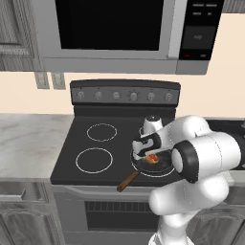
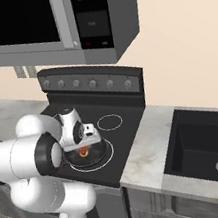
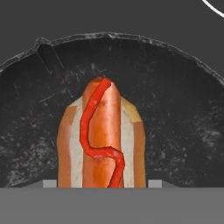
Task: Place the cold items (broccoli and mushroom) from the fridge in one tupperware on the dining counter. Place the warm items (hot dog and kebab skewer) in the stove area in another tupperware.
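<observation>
A hot dog (image 3: pixel 103 140) in a bun with a red ketchup squiggle lies in a black frying pan (image 3: pixel 175 122) on the stove's front right burner. In the left base view the hot dog (image 1: pixel 153 159) is a small orange patch in the pan (image 1: pixel 162 168), just under my hand. My gripper (image 1: pixel 150 152) hangs low over the pan, pointing down at the hot dog (image 2: pixel 83 151). In the hand view the gripper (image 3: pixel 102 183) is open, its tips standing either side of the near end of the bun. Nothing is held.
The pan's brown handle (image 1: pixel 127 181) sticks out toward the stove's front edge. The two left burners (image 1: pixel 94 160) are bare. A microwave (image 1: pixel 110 28) hangs above the stove. A marble counter (image 1: pixel 26 143) lies left, and a black sink (image 2: pixel 209 149) right.
</observation>
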